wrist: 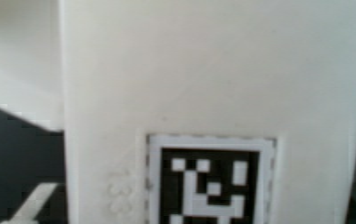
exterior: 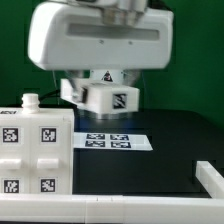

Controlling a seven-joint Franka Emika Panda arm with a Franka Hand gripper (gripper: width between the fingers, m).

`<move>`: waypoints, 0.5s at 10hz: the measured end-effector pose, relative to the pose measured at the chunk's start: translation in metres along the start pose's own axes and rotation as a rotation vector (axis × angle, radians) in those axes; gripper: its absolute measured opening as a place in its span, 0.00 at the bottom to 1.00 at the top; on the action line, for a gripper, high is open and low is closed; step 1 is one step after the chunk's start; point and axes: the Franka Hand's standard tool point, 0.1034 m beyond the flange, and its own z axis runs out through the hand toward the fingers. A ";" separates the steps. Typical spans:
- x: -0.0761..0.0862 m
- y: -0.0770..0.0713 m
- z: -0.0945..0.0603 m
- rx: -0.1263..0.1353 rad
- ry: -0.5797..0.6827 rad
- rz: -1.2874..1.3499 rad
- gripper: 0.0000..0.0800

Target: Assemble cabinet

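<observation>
A small white cabinet piece with a black-and-white tag hangs in the air under the arm, above the marker board. My gripper is shut on it, its jaws set wide across the piece. In the wrist view this piece fills most of the picture, its tag facing the camera, and the fingers are almost wholly hidden behind it. A larger white cabinet block with several tags and a small knob on top stands at the front of the exterior view's left.
The black table carries the marker board in the middle. Another white part lies at the edge on the exterior view's right. A white bar runs along the front. The arm's bulky white body fills the top.
</observation>
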 end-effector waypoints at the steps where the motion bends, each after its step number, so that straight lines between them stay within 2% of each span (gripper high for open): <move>1: 0.002 -0.006 0.005 0.003 -0.003 0.013 0.70; 5: 0.000 -0.006 0.006 0.010 -0.010 0.004 0.70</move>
